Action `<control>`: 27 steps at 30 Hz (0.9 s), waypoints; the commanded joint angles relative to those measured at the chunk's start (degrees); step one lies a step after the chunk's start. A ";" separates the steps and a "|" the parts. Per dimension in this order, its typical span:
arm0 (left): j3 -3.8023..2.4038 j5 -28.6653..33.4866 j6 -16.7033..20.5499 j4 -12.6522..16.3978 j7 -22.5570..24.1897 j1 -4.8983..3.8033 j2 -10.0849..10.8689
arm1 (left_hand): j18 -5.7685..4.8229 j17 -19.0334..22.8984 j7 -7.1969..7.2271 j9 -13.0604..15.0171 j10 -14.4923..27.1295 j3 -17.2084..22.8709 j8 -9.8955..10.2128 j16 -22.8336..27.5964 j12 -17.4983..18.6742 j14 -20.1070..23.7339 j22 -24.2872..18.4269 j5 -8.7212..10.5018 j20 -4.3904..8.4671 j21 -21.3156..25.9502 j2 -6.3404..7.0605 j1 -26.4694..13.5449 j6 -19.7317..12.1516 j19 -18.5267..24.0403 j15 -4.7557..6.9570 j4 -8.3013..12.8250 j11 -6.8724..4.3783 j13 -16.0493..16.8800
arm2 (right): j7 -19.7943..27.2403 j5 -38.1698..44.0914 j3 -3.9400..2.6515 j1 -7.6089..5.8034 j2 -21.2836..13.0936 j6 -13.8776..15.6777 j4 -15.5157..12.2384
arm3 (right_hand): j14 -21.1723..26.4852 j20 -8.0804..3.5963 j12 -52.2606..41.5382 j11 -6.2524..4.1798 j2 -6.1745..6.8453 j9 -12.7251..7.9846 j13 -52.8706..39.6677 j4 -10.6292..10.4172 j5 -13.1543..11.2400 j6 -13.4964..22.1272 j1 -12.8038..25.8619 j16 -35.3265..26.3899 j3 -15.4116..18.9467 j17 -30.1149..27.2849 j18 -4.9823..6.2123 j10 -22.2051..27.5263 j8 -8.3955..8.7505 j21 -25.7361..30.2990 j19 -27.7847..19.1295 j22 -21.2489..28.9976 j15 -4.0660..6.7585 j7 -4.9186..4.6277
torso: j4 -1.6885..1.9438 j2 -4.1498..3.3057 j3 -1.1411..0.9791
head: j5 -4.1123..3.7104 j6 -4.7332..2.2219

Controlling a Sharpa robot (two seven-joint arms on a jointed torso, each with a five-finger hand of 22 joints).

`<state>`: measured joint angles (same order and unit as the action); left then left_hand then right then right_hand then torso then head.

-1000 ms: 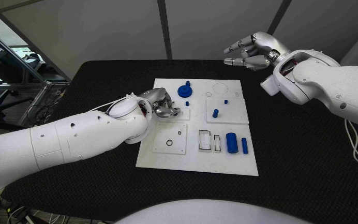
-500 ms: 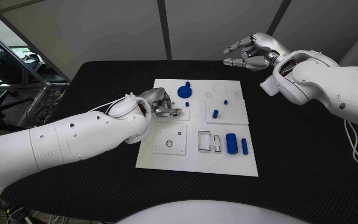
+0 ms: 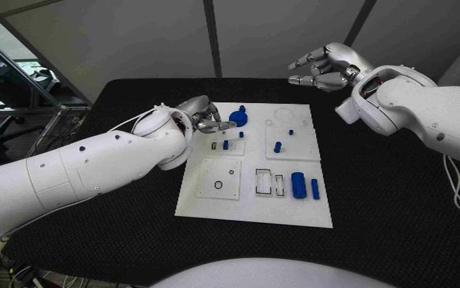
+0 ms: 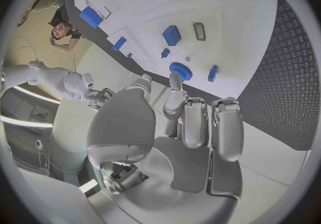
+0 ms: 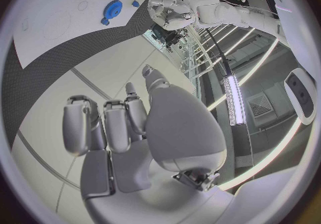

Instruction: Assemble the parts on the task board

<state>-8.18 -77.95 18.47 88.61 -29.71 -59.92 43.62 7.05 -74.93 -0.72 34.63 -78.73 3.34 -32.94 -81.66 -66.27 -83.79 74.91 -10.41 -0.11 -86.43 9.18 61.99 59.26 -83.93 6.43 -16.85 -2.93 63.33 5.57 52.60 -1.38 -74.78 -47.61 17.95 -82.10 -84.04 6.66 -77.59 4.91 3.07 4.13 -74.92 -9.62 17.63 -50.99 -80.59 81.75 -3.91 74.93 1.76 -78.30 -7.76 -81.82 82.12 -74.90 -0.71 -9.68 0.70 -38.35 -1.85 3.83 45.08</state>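
Observation:
The white task board (image 3: 251,201) lies mid-table. A blue gear (image 3: 238,116) sits at its back, also visible in the left wrist view (image 4: 180,70) and the right wrist view (image 5: 113,7). A small blue block (image 3: 225,145) stands on the left inner plate beside an empty slot (image 3: 213,145). A blue peg (image 3: 277,146) stands on the right inner plate. A blue cylinder (image 3: 298,183) and a blue bar (image 3: 314,187) lie at the front right. My left hand (image 3: 206,119) hovers over the board's back left corner, fingers apart and empty (image 4: 194,122). My right hand (image 3: 326,67) hangs empty behind the board.
Two empty rectangular slots (image 3: 268,181) and a small ring (image 3: 219,184) lie on the board's front half. Faint circle outlines (image 3: 284,113) mark its back right. Black table (image 3: 383,188) surrounds the board on all sides.
My left hand has drawn back and up from the left inner plate, uncovering the small blue block standing there. The right hand has stayed put.

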 commanded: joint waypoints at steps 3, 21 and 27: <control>-1.54 5.00 -8.28 -0.38 -4.05 -1.09 0.55 | -5.79 -4.59 -0.58 -0.18 1.63 -3.36 0.72 0.36 2.05 -3.57 11.24 -0.30 -0.34 1.05 -1.32 0.27 -1.30 -3.93 -0.60 -0.02 0.33 -2.22 | 0.65 0.09 -0.03 -0.10 0.05 0.23 0.13 | -2.81 -0.04 0.21 -0.14 -0.09 -0.06 -0.36 -0.16 0.26 -0.22 0.53 -0.33 0.09 1.52 1.07 0.16 -0.26 0.24 -0.25 -5.07 0.36 -0.13 | 0.03 0.03 0.00 | -0.07 -0.18; 2.64 12.22 -29.52 -19.86 -4.53 -12.55 -6.98 | -4.95 -4.42 -3.33 -5.29 4.42 -4.31 6.65 0.49 5.13 -3.49 8.81 0.16 -2.03 4.49 -4.43 5.12 -5.53 -2.35 -2.53 0.09 2.66 -6.36 | 0.59 0.09 -0.02 -0.08 0.81 -0.06 0.71 | -2.81 -0.04 0.19 -0.14 -0.11 -0.07 -0.37 -0.17 0.31 -0.17 0.57 -0.35 0.11 1.51 1.08 0.15 -0.25 0.29 -0.28 -5.03 0.36 -0.13 | -0.16 -0.11 -0.07 | 0.27 -1.19; 4.21 12.36 -31.30 -23.63 -3.76 -13.18 -9.19 | -5.00 -4.44 -3.31 -6.58 4.30 -6.90 7.16 0.46 4.52 -3.48 9.09 4.54 -2.20 4.26 -4.95 2.86 -4.71 -2.48 -2.59 0.03 2.69 -6.19 | 0.58 0.09 -0.02 -0.08 0.98 -0.09 0.74 | -2.81 -0.04 0.19 -0.14 -0.11 -0.07 -0.37 -0.17 0.31 -0.17 0.57 -0.35 0.11 1.51 1.08 0.15 -0.25 0.29 -0.28 -5.03 0.36 -0.13 | -0.05 -0.11 -0.03 | 0.32 -1.10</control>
<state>-4.04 -66.75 -8.95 65.55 -33.73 -72.94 34.74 7.05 -74.93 -4.08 28.19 -74.37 -3.26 -26.06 -81.43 -61.48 -83.96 74.91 -6.33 -1.97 -82.24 4.13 65.33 54.16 -83.92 4.20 -16.83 -0.53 57.03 5.59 52.60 -1.37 -74.75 -46.72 17.91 -81.32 -84.04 6.66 -77.59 4.91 3.07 4.14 -74.92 -9.62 17.63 -50.99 -80.59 81.75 -3.92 74.93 1.76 -78.30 -7.76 -81.82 82.12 -74.90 -0.71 -9.68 0.57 -38.44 -1.88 4.11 43.94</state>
